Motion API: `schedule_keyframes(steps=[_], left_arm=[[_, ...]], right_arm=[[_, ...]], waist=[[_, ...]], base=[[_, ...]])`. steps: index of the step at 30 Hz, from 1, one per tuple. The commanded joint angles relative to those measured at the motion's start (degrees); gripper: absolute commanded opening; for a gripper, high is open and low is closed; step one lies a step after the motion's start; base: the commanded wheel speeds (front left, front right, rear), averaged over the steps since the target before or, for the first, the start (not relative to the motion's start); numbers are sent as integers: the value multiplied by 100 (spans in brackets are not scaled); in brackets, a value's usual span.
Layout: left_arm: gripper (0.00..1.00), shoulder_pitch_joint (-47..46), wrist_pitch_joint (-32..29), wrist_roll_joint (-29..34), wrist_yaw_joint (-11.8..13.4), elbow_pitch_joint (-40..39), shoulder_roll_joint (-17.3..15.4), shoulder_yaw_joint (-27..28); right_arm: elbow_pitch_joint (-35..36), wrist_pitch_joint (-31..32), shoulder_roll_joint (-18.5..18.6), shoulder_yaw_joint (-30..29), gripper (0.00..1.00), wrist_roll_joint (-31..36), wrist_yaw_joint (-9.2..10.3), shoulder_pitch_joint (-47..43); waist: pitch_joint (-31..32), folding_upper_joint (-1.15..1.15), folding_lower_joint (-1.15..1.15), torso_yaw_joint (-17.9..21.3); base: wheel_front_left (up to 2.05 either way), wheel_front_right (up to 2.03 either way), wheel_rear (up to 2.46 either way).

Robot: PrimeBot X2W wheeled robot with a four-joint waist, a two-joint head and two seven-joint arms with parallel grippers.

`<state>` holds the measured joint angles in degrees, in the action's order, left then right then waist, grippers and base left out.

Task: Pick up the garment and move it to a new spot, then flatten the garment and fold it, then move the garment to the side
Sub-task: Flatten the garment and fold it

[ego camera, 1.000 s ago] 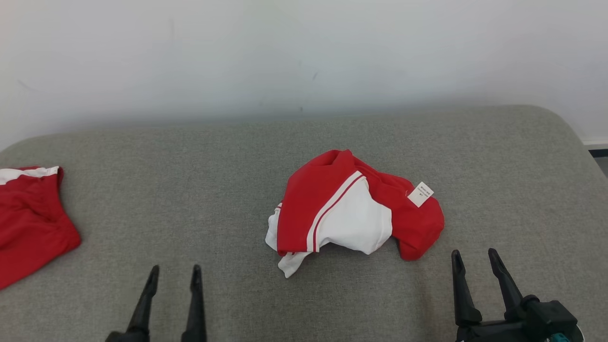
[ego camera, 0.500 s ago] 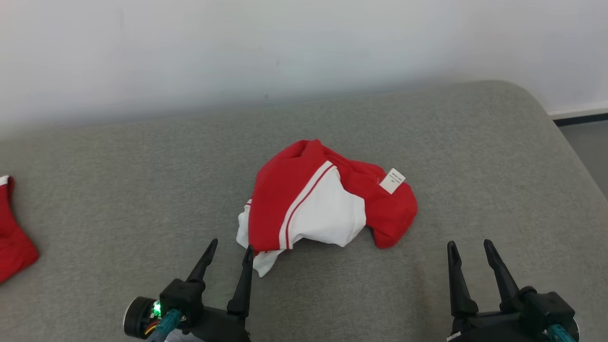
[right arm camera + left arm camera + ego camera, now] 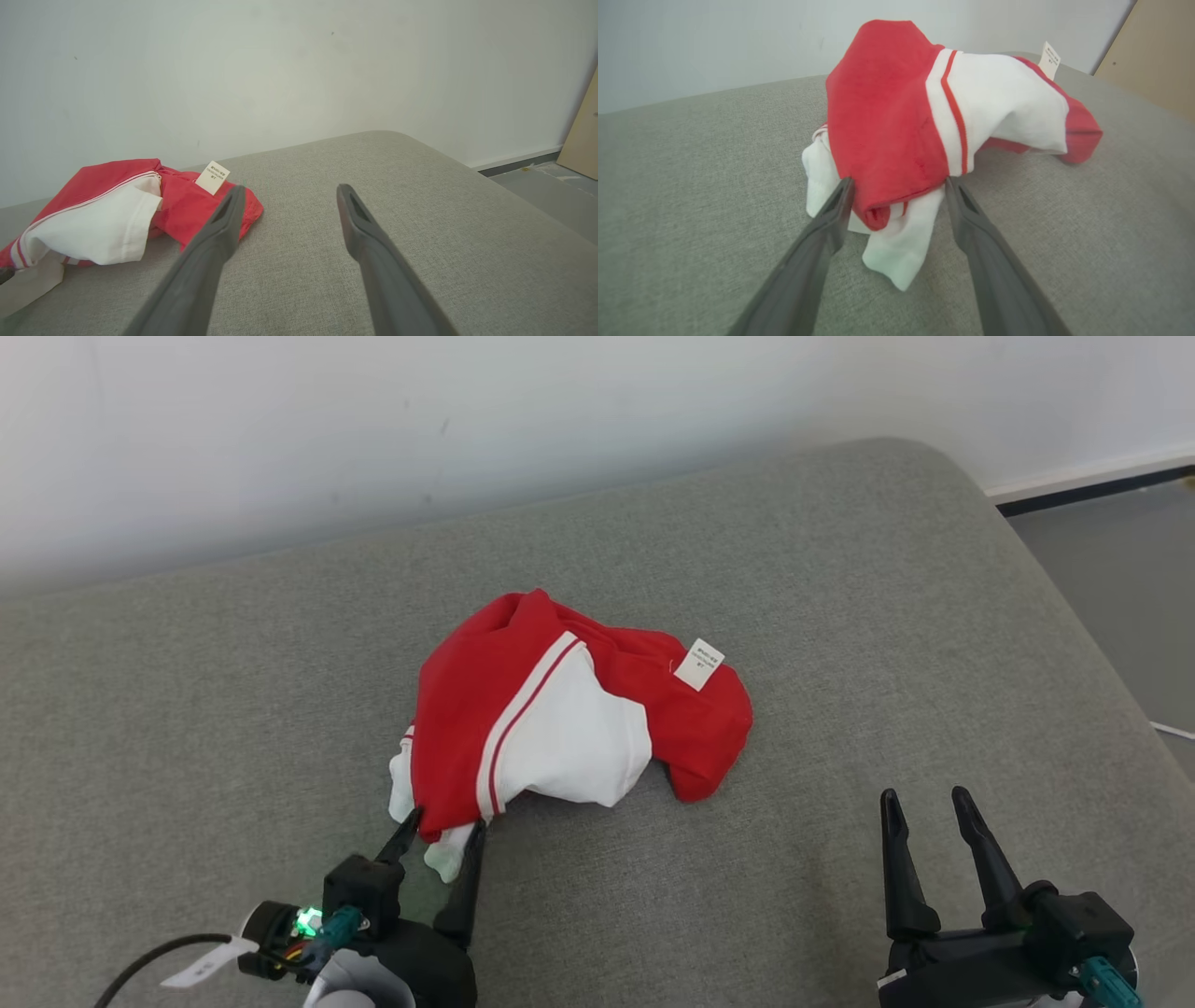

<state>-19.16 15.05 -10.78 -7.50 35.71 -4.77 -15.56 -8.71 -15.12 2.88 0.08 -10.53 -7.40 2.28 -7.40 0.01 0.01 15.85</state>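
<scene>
A crumpled red and white garment (image 3: pixel 560 719) with a white tag lies in a heap on the grey cushion. My left gripper (image 3: pixel 443 823) is open at the heap's near left corner, its two fingers on either side of a red fold and a hanging white flap. The left wrist view shows that fold of the garment (image 3: pixel 896 130) between the spread fingers of the left gripper (image 3: pixel 899 184). My right gripper (image 3: pixel 922 799) stands open over bare cushion, to the right of the garment and nearer than it. From the right wrist the garment (image 3: pixel 107 214) lies left of the open right gripper (image 3: pixel 288 189).
The grey cushion (image 3: pixel 887 616) curves off at its right edge, with grey floor (image 3: pixel 1120 569) beyond it. A pale wall (image 3: pixel 467 420) runs behind the cushion. A tan board (image 3: pixel 584 135) leans at the far right in the right wrist view.
The head camera has swung right, so the second red cloth at the left has left the picture. My left gripper has come forward to straddle the garment's near corner. The right gripper stays open.
</scene>
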Motion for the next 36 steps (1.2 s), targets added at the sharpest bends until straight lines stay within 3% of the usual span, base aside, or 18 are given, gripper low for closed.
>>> schedule_keyframes(steps=[1, 2, 7, 13, 20, 29, 33, 36], left_arm=[[23, -131, 20, -52, 8, 38, -26, 51], [0, -138, 20, -50, 8, 84, -22, 57], [0, -266, 20, -118, 7, -14, -8, 109], [0, -100, 19, -24, 7, -738, -94, 53], [0, 152, 20, -97, 7, -1536, -577, 28], [0, 859, -372, -431, 9, -2257, -1245, -181], [0, 1253, -657, -448, 150, -2526, -1536, -53], [0, 1452, -677, -581, 290, -2642, -1582, 144]], right_arm=[[-5, 0, -3, -14, 100, -34, -18, -4], [-1, 0, -3, -21, 100, -40, -18, -1], [22, 0, -4, -51, 100, -56, -18, -4], [21, 0, -3, -145, 100, -94, -18, -114], [8, 0, -3, -128, 100, -145, -18, -190], [-12, 0, -2, -134, 100, -211, -18, -252], [-23, 0, -3, -130, 100, -214, -18, -247], [-51, 0, -1, -149, 100, -185, -18, -246]], waist=[[-50, -1, -1, 50], [-54, -1, -1, 52], [-58, -1, -1, -16], [0, -1, -1, -347], [137, -1, -1, -800], [170, -1, -1, -982], [107, -1, -1, -983], [94, -1, -1, -960]], base=[[0, 0, 0], [0, 0, 0], [0, 0, 0], [0, 0, 0], [0, 0, 0], [0, 0, 0], [0, 0, 0], [0, 0, 0]])
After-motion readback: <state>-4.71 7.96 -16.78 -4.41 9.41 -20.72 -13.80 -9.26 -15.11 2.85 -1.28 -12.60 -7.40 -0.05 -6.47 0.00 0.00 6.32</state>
